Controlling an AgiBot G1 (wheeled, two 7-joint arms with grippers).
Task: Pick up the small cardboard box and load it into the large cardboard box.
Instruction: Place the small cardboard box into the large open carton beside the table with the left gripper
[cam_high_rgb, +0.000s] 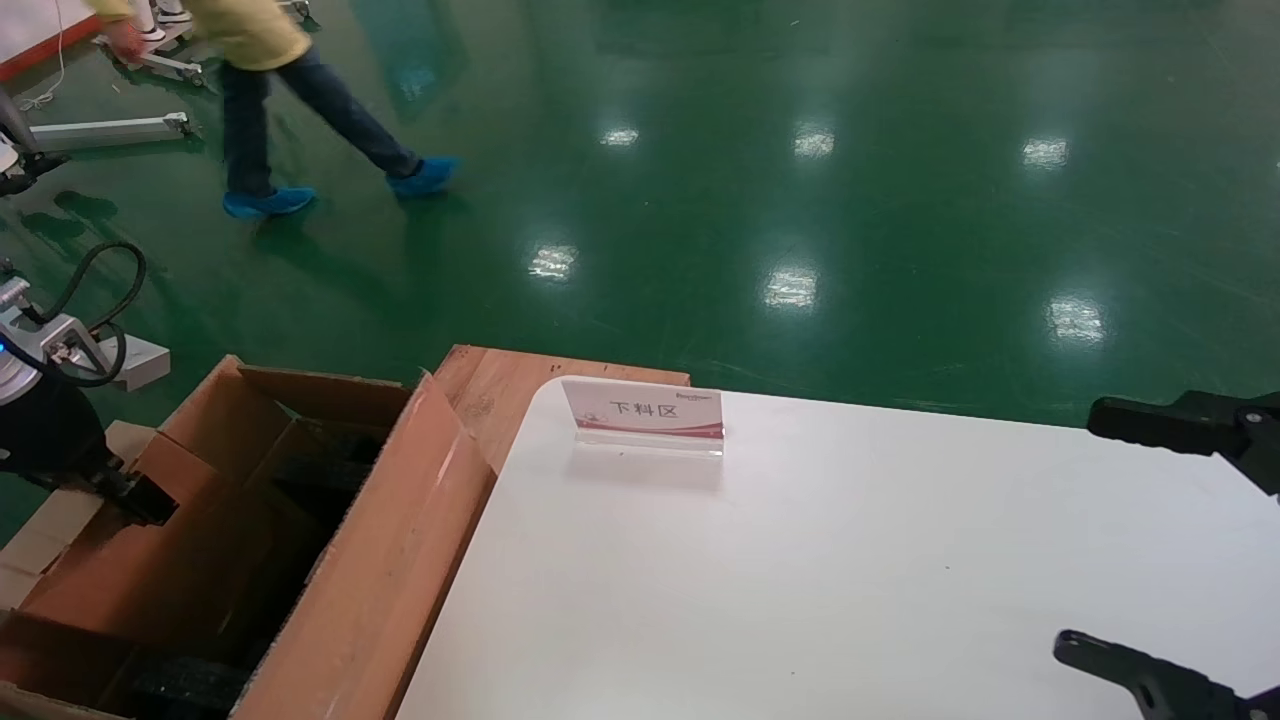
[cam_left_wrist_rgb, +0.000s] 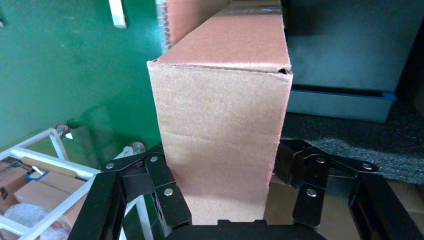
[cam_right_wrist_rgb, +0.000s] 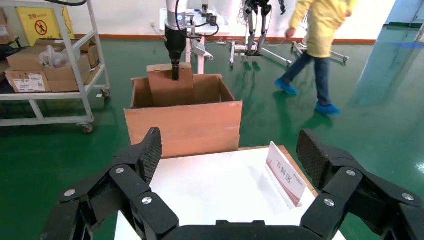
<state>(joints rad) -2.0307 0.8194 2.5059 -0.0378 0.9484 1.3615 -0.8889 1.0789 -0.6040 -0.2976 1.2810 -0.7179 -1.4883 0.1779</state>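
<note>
My left gripper (cam_left_wrist_rgb: 220, 165) is shut on the small cardboard box (cam_left_wrist_rgb: 220, 110), one finger on each side of its end. In the right wrist view the small box (cam_right_wrist_rgb: 170, 87) stands tilted inside the large cardboard box (cam_right_wrist_rgb: 182, 125), with the left gripper (cam_right_wrist_rgb: 175, 72) at its top end. In the head view the left gripper (cam_high_rgb: 135, 495) sits at the far left over the large box (cam_high_rgb: 380, 560), and the small box (cam_high_rgb: 180, 560) reaches down inside it. Black foam (cam_left_wrist_rgb: 375, 145) shows under the small box. My right gripper (cam_high_rgb: 1110, 540) is open and empty over the white table's right side.
A white table (cam_high_rgb: 800, 580) carries a standing sign card (cam_high_rgb: 645, 410). A wooden board (cam_high_rgb: 500, 385) lies between table and large box. A person (cam_high_rgb: 270, 100) walks across the green floor behind. A shelf cart (cam_right_wrist_rgb: 50, 65) with cartons stands beyond the large box.
</note>
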